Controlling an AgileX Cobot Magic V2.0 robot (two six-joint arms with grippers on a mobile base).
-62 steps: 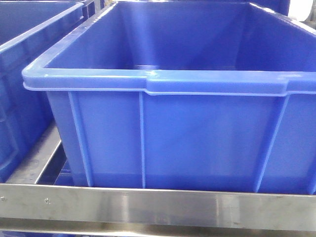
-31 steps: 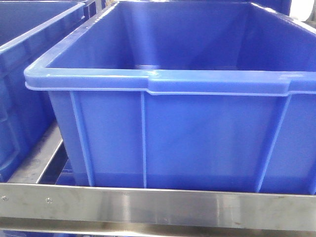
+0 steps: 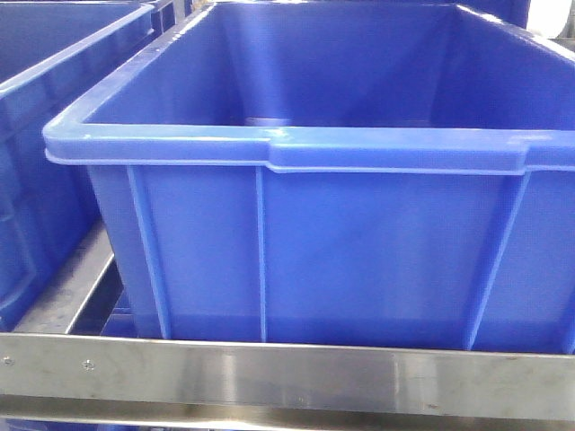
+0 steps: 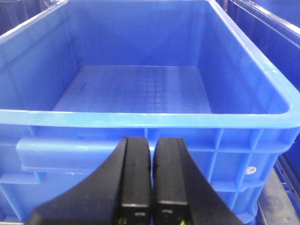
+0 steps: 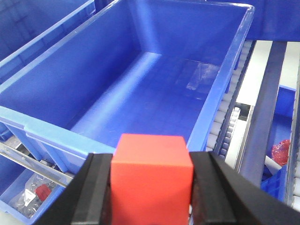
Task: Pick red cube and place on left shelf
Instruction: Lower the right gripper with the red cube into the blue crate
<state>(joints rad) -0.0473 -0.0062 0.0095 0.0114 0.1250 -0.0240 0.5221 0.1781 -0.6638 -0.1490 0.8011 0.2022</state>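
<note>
One red cube (image 5: 151, 180) is pinched tight between the right jaws. Just ahead of those jaws and lower down sits the open blue bin (image 5: 220, 89). Left jaws are pressed together, holding nothing — so the right arm should do the placing.

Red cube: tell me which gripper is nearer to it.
Right. The right gripper holds the red cube clamped; the left gripper is shut and empty, facing a blue crate with no cube in its view.
</note>
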